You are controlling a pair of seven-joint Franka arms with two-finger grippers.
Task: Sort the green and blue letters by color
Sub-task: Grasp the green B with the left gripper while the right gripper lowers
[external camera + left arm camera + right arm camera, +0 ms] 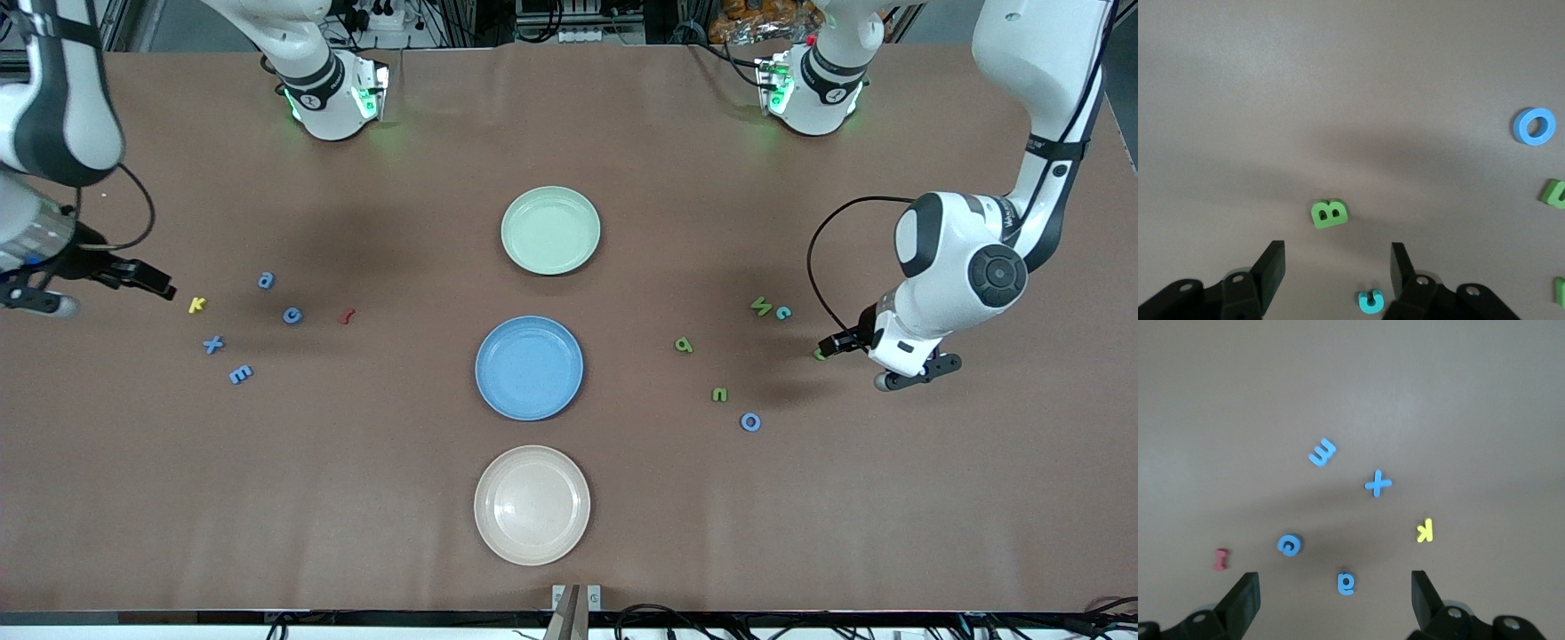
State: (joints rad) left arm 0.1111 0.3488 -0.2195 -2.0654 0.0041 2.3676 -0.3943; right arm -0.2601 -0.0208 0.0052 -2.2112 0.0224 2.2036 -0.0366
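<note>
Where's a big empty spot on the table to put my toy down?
Bare table lies between the blue plate and each letter cluster, and nearer the front camera beside the beige plate. It's crowded around the blue letters and green letters.

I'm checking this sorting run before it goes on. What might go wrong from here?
The open right gripper hangs over blue letters mixed with a yellow k and a dark red letter; either might get sorted by mistake. The open left gripper is over a green B with a teal letter close by, which it might nudge.
</note>
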